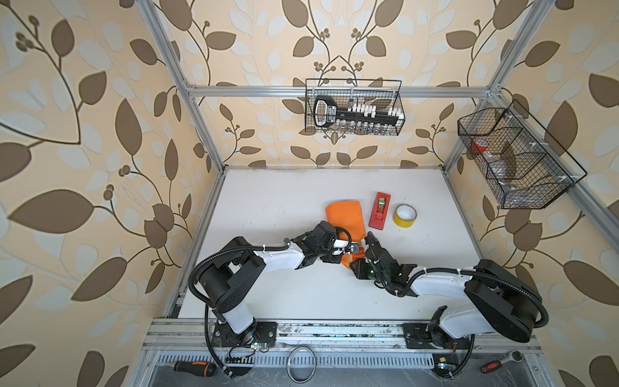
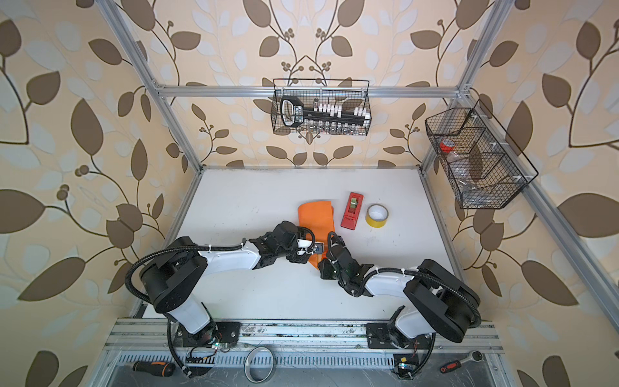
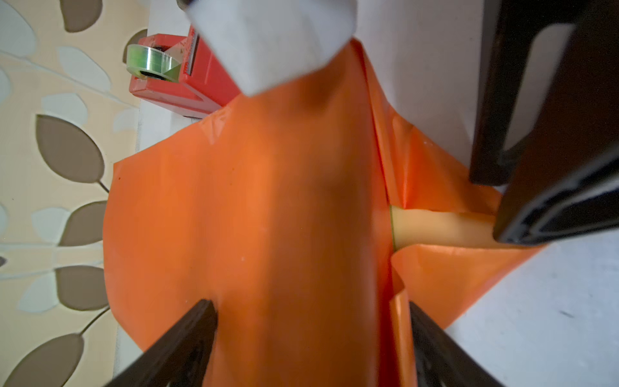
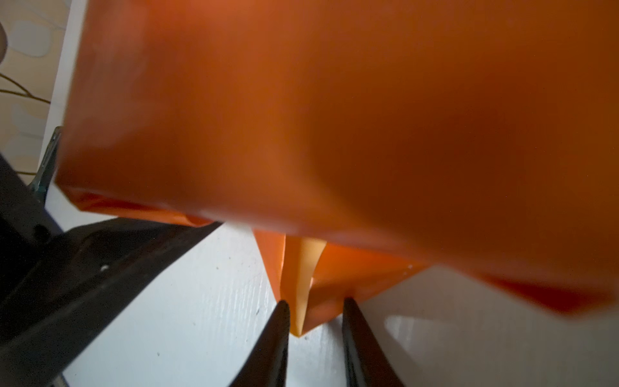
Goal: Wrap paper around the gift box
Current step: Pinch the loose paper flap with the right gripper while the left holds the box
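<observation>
A white surface (image 1: 284, 201) is seen in both top views. It is closed in by an aluminium frame (image 1: 335, 91) and by walls covered with cream wallpaper (image 1: 100, 134) printed with brown leaves. Two black wire baskets are hung up: the back basket (image 1: 308, 100) and the side basket (image 1: 536, 196) at the right. The paper (image 1: 345, 214) is laid near the middle of the surface, orange side out, and is folded over a box-like form; the gift box itself is hidden under it. Near it, to the right, a red tape dispenser (image 1: 379, 211) is placed, and beside that a yellow tape roll (image 1: 404, 215). The fingers (image 3: 187, 341) of the left gripper (image 3: 311, 305) are held wide apart, one on each side of the covered form. A folded corner of the paper is found between the fingers (image 4: 271, 341) of the right gripper (image 4: 315, 300), which are only a little apart; whether it is pinched cannot be told.
</observation>
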### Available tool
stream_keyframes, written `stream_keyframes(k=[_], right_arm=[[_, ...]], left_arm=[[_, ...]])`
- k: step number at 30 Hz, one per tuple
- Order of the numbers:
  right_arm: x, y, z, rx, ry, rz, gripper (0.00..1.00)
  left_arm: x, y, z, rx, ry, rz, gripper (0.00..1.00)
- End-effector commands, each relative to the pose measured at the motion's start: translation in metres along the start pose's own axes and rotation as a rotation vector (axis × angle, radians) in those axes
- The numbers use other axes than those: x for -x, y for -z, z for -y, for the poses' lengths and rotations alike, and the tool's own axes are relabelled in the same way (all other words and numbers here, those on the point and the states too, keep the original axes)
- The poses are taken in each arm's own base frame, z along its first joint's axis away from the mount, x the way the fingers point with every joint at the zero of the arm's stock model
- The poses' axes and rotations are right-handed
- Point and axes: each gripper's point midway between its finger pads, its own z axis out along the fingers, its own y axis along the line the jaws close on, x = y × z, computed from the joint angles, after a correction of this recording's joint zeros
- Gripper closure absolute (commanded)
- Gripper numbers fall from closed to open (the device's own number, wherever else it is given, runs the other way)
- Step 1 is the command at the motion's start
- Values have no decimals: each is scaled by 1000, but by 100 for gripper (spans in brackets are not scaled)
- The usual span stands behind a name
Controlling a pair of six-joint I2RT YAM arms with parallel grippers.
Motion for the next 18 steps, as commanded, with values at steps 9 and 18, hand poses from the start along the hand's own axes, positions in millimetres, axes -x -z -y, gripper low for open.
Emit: stream_keyframes(k=[9, 18], right_arm=[[-5, -6, 20, -127, -26, 17, 81], [4, 1, 14, -108, -51, 50, 97]], left_arm=[[12, 17, 9, -44, 21, 67, 9], [28, 62, 7, 1, 81, 163, 12]])
